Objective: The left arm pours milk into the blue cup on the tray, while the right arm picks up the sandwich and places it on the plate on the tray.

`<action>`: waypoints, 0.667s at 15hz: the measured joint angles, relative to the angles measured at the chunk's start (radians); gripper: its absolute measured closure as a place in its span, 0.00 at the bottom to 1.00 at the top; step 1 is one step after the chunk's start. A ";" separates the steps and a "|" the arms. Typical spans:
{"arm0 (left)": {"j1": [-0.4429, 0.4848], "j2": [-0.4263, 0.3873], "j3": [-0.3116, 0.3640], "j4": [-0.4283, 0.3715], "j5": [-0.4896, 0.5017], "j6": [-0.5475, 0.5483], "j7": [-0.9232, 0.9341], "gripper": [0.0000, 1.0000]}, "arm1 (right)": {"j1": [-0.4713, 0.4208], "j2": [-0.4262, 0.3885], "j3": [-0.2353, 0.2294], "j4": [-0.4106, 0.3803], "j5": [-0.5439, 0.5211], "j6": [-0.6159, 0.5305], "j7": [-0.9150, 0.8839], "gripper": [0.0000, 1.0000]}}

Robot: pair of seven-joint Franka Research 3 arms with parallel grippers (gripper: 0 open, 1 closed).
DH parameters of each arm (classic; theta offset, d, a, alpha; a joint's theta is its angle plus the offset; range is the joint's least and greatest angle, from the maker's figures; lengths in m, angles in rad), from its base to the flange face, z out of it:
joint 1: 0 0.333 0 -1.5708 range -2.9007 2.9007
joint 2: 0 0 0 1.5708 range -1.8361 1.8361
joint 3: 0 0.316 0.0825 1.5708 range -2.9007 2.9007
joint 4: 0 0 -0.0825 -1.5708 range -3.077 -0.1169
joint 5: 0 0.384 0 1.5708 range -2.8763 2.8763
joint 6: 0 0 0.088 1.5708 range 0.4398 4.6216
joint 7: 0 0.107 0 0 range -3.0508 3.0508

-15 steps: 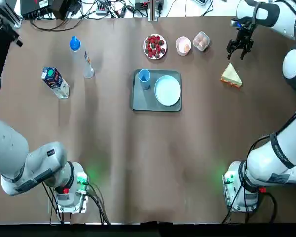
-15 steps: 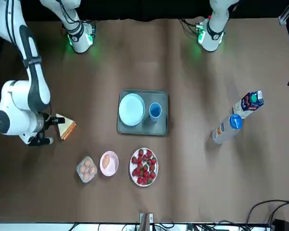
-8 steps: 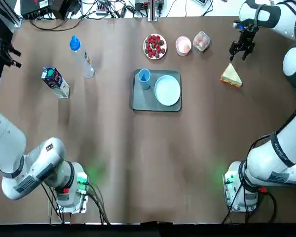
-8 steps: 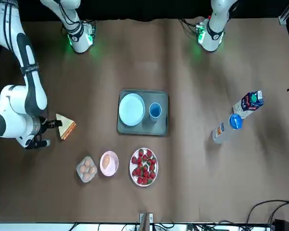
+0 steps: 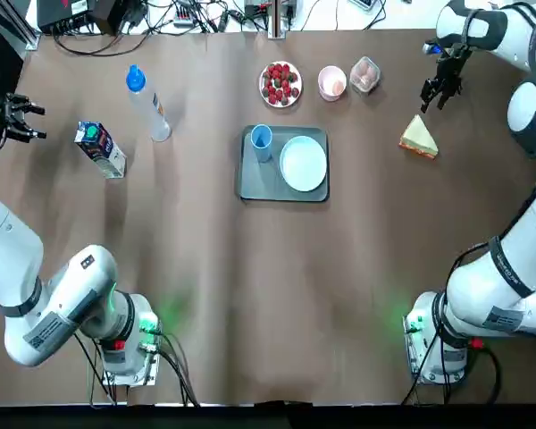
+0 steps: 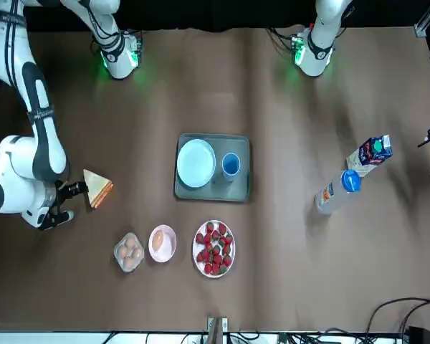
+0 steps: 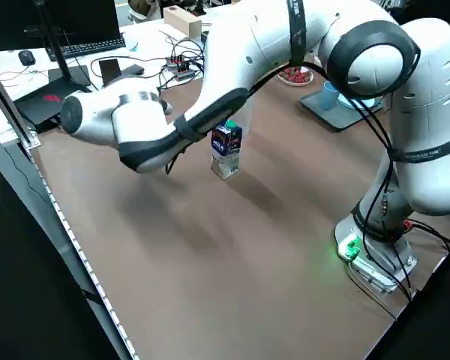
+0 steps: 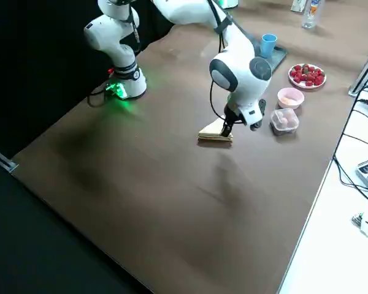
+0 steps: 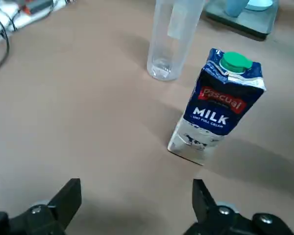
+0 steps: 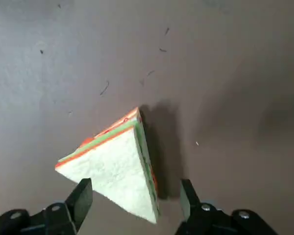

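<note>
A: milk (image 5: 100, 148)?
B: upright on the table, near the clear bottle (image 5: 148, 105), well left of the tray (image 5: 255, 179). Left gripper (image 5: 20, 121) just inside the table's left edge, jaws wide, empty.
A: sandwich (image 5: 418, 139)?
B: flat on the table, right of tray. Right gripper (image 5: 436, 88) just beyond it, jaws spread, holding nothing.
A: tray?
B: blue cup (image 5: 261, 138) and plate (image 5: 303, 164) both on it, plate bare.

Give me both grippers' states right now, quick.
Left gripper: open, empty, short of the milk.
Right gripper: open, empty, over the sandwich.
</note>
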 joint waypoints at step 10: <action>0.019 0.083 -0.008 0.002 -0.061 -0.166 0.194 0.00 | -0.023 0.066 -0.001 0.025 0.145 0.003 -0.103 0.12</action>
